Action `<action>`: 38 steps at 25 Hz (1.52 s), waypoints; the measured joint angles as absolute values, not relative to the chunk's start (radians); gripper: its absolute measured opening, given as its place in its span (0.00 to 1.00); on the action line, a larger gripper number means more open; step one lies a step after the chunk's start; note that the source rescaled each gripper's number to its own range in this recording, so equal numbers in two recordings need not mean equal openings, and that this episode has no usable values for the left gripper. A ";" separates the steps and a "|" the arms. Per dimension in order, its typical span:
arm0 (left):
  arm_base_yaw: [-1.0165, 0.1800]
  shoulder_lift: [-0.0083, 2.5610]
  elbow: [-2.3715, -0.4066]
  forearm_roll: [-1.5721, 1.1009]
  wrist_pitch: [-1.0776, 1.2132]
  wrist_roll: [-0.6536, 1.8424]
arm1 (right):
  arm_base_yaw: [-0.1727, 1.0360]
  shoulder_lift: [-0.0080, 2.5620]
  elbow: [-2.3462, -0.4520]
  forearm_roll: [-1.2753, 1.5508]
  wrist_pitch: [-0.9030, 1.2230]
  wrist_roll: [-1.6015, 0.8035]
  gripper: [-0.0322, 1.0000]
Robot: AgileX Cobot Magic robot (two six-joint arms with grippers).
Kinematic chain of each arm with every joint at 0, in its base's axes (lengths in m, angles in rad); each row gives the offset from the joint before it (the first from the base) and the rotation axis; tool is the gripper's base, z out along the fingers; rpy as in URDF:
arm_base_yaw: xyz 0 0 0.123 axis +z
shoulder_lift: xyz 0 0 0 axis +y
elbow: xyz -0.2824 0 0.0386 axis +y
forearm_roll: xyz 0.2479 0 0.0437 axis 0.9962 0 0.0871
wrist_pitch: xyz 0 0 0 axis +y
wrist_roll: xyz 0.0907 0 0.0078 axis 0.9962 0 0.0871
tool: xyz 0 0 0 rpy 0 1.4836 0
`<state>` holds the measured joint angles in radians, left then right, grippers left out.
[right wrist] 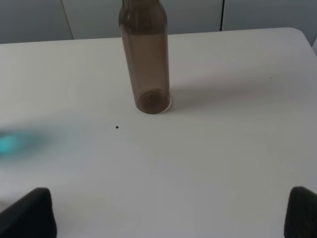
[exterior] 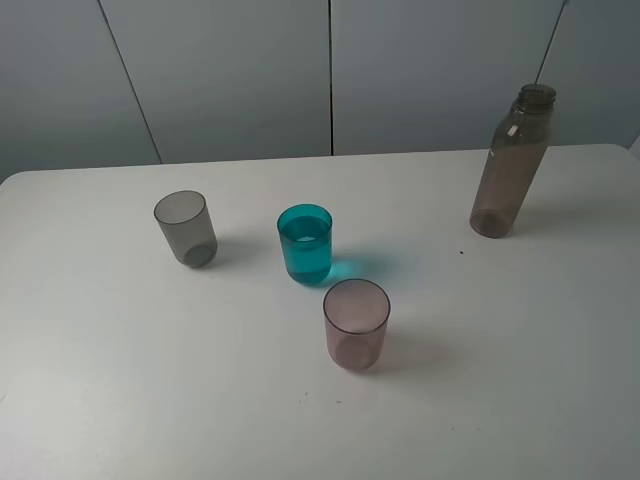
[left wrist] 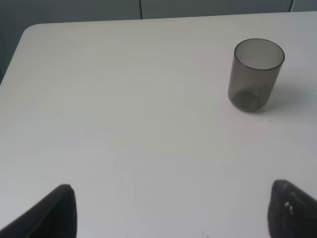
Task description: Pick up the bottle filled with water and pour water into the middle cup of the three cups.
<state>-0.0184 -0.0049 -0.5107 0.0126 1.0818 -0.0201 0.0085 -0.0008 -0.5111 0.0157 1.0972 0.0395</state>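
Only the fingertips of the two grippers show, and only in the wrist views; the high camera catches no part of either arm. The left gripper (left wrist: pixel 173 213) shows two matt black fingers (left wrist: pixel 52 215), a blunt wedge at seven o'clock and a rounder one at five o'clock that carries a few pale specks. The right gripper (right wrist: pixel 171 213) shows two black, squarish, slightly blurred fingertips (right wrist: pixel 29 213) at seven and five o'clock, with no cables, screws or markings visible on them.
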 joint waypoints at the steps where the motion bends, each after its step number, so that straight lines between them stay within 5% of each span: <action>1: -0.018 -0.005 -0.511 0.013 1.082 -0.020 | 0.008 -0.001 -0.511 0.016 1.097 0.039 1.00; 38: -0.018 -0.005 -0.511 0.013 1.082 -0.020 | 0.008 -0.001 -0.511 0.016 1.097 0.039 1.00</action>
